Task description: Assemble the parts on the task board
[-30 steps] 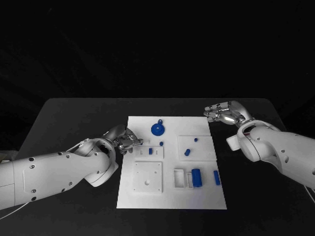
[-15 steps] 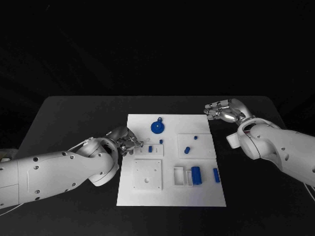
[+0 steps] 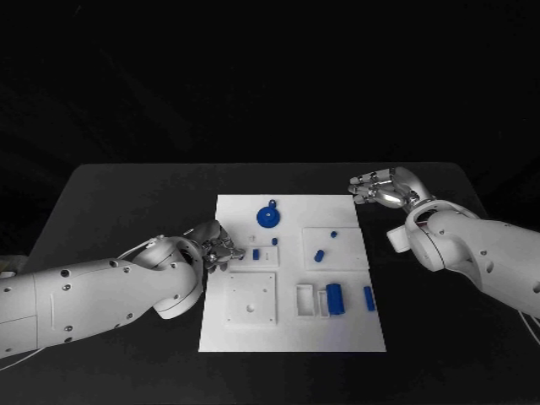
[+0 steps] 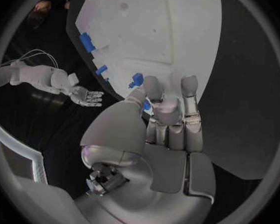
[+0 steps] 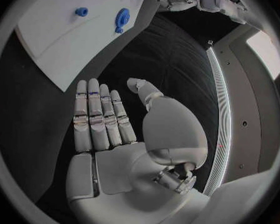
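**Left hand working at a small part, risk of a slip**

Left hand (image 3: 213, 247) fingers (image 4: 154, 92) are closing around a small blue part (image 3: 256, 254) on the task board's (image 3: 343, 337) left side; it may slip. Farther off, right hand (image 3: 382, 190) is hovering open above the tabletop (image 3: 124, 202).

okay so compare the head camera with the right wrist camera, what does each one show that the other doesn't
Head view alone: the whole task board, with the blue block and blue bar at its near end. Right wrist view alone: the right hand from behind, flat and open over bare black table, holding nothing. Both: the round blue part, the left hand at the board's left edge, and the board's far end.
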Robot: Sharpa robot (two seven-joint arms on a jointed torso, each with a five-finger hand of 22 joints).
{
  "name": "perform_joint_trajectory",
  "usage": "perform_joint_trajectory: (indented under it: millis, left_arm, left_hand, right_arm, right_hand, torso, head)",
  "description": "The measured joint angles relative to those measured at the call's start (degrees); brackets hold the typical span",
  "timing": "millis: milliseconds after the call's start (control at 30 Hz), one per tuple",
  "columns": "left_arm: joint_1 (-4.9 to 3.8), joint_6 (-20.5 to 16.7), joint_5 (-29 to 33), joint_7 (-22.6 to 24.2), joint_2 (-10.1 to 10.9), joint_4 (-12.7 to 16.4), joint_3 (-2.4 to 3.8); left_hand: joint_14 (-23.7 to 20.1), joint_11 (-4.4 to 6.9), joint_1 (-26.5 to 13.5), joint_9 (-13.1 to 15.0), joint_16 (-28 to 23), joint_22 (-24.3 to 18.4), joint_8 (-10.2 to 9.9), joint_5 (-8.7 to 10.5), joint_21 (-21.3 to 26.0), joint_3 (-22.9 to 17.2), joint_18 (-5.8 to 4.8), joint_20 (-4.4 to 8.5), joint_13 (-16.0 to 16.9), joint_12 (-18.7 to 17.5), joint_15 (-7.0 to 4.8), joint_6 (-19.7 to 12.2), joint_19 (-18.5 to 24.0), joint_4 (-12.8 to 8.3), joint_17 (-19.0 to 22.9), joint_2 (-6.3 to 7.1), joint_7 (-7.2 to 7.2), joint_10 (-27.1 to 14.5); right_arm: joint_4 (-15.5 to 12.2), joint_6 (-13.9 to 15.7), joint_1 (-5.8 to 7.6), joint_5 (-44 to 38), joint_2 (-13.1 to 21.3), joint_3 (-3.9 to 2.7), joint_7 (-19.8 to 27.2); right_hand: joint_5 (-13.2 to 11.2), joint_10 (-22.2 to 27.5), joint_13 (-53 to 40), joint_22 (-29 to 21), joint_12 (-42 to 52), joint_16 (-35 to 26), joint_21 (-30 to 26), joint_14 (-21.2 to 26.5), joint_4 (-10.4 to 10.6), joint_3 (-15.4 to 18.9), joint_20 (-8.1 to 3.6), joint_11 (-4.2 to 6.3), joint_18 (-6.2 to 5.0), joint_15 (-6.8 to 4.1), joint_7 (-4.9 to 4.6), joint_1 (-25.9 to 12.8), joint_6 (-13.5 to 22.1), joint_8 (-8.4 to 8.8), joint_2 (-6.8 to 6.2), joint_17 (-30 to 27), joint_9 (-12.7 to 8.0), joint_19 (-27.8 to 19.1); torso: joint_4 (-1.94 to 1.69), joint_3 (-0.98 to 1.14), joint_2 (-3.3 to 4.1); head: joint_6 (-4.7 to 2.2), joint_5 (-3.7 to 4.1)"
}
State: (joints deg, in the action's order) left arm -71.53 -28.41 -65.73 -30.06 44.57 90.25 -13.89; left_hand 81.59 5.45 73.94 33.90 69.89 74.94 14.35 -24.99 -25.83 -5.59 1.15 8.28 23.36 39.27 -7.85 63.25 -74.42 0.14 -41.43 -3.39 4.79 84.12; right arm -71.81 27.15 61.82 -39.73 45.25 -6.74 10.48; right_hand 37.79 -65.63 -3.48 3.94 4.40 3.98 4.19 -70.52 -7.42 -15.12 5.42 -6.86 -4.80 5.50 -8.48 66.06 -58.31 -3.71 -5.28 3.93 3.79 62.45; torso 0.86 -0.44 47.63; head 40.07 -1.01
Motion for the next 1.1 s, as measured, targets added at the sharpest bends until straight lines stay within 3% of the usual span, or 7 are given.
perform_joint_trajectory:
  millis: [1100]
  left_arm:
    - [0.22,0.0,-2.0,-0.2,-0.6,-1.4,0.09]
  left_hand:
    - [0.0,-0.12,-0.9,-0.5,0.0,0.0,-0.4,0.12,-0.2,0.1,0.16,-0.4,-0.5,0.3,0.05,0.6,0.4,-0.1,-0.1,0.29,-0.21,0.1]
  right_arm:
    - [0.0,0.0,0.0,0.0,0.2,0.0,0.0]
  right_hand:
    - [0.2,0.0,0.0,0.0,0.0,0.0,0.0,0.0,0.0,0.0,0.0,0.0,0.0,0.0,0.0,0.0,0.0,0.0,0.0,0.0,0.0,0.0]
  torso:
    - [-0.05,-0.05,-0.02]
  head:
    - [0.04,0.37]
